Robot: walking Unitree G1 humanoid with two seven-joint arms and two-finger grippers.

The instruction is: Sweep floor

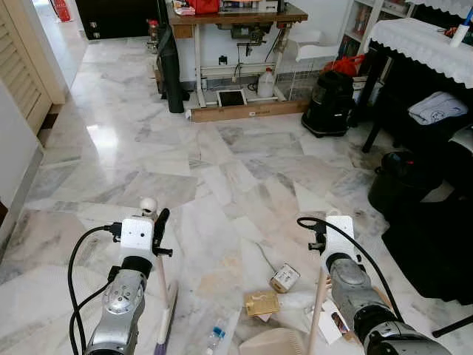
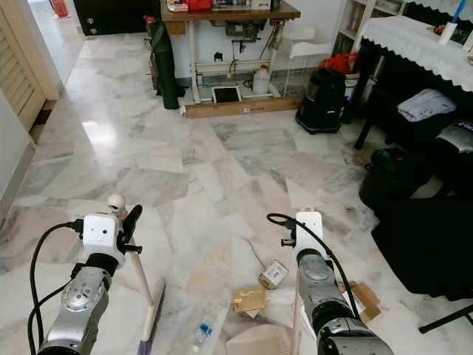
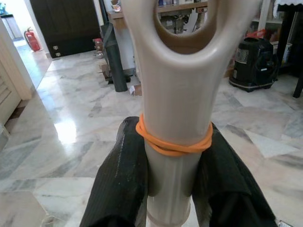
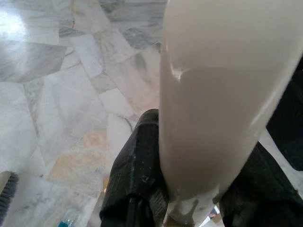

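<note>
Jaws closed: left gripper clamps the broom handle; right gripper clamps the dustpan handle.
Both handles appear stiff, light, smooth plastic; grip near the top. Litter lies on the floor between them.

No text, label, brand or number is legible on anything here.

broom: cream handle, upright, head on marble floor | dustpan: beige, resting beside litter
</note>
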